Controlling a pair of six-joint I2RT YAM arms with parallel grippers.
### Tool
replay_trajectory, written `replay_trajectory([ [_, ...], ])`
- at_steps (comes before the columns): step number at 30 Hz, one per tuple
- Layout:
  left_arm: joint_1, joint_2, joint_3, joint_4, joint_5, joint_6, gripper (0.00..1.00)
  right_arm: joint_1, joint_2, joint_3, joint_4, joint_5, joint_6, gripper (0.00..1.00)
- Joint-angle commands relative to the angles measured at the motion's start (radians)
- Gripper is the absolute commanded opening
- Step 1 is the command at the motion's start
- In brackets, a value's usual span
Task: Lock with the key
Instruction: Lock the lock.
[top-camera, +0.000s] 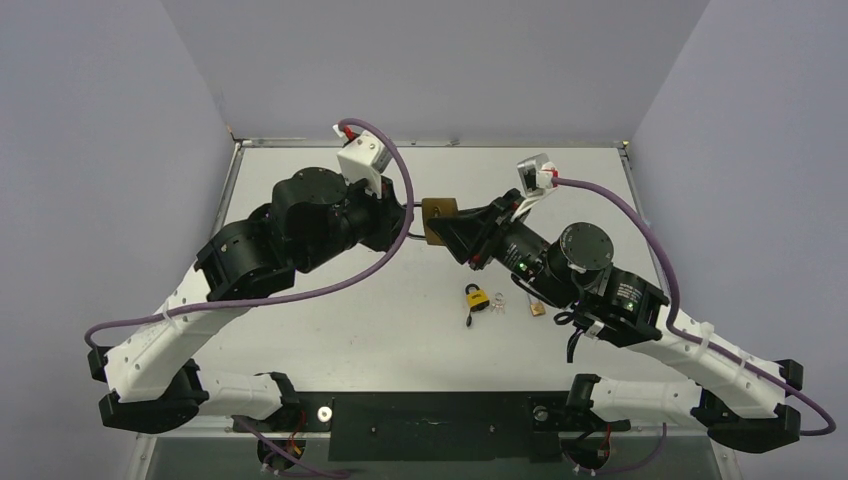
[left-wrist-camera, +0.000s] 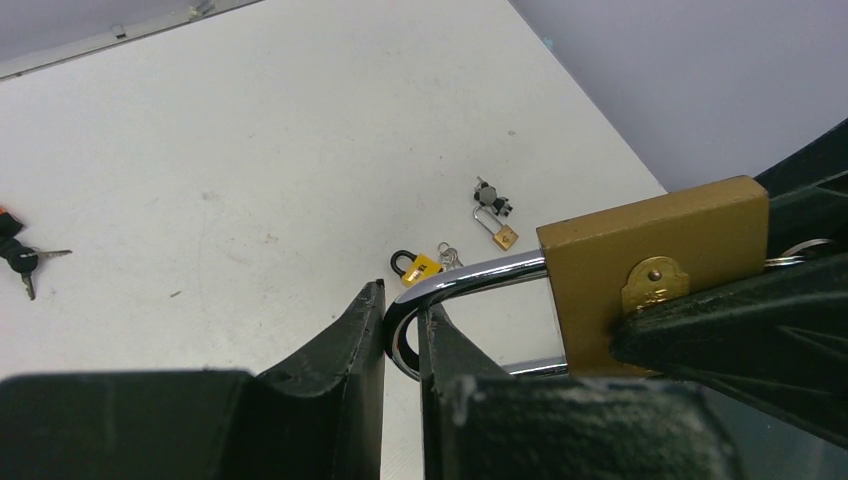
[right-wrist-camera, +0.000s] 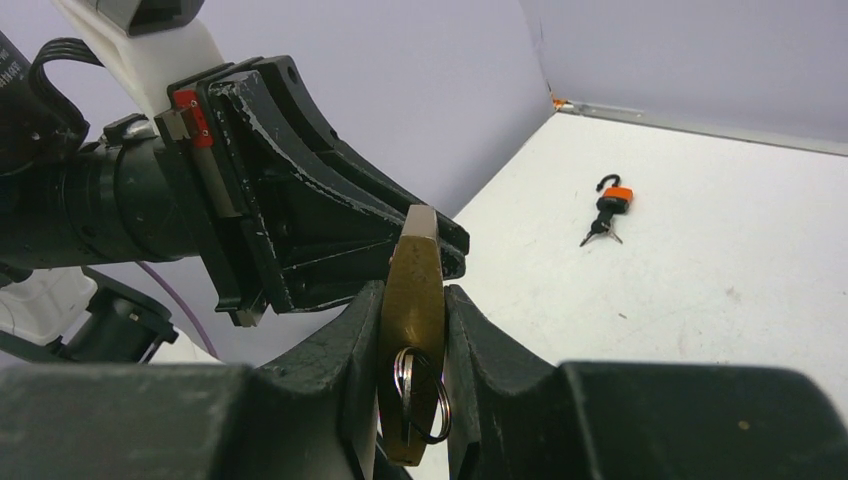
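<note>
A big brass padlock (top-camera: 438, 220) hangs in the air between both arms, above the middle of the table. My left gripper (left-wrist-camera: 402, 300) is shut on the bend of its chrome shackle (left-wrist-camera: 470, 275). The right gripper (right-wrist-camera: 414, 292) is shut on the flat sides of the brass body (right-wrist-camera: 415, 255). From the bottom of the body the key's head and its wire ring (right-wrist-camera: 425, 395) stick out between the right fingers; the blade is hidden inside the lock. In the left wrist view the brass body (left-wrist-camera: 650, 265) lies sideways, shackle pointing left.
On the table lie a small yellow padlock with keys (top-camera: 477, 297) and a smaller brass padlock (top-camera: 537, 308), both below the held lock. An orange padlock with keys (right-wrist-camera: 612, 205) lies farther off. Grey walls close the back and sides.
</note>
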Motion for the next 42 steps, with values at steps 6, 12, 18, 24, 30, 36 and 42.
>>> replay_trajectory([
  [6,-0.113,0.092,0.255,0.491,0.572,-0.072,0.00,0.040,0.236,-0.115,-0.061,-0.126,0.008,0.00],
  [12,-0.115,0.134,0.320,0.397,0.574,-0.014,0.00,0.040,0.230,-0.118,-0.077,-0.130,0.008,0.00],
  [18,-0.120,0.151,0.319,0.369,0.574,0.013,0.00,0.049,0.229,-0.109,-0.090,-0.134,0.001,0.00],
  [24,-0.134,0.167,0.331,0.382,0.600,0.010,0.00,0.051,0.235,-0.103,-0.094,-0.138,-0.003,0.00],
  [30,-0.164,0.190,0.342,0.394,0.620,-0.005,0.00,0.048,0.241,-0.099,-0.100,-0.129,-0.007,0.00],
  [36,-0.200,0.182,0.330,0.419,0.615,-0.024,0.00,0.028,0.244,-0.098,-0.100,-0.139,-0.009,0.00],
  [42,-0.229,0.202,0.349,0.434,0.624,-0.029,0.00,0.017,0.260,-0.094,-0.093,-0.171,-0.008,0.00],
])
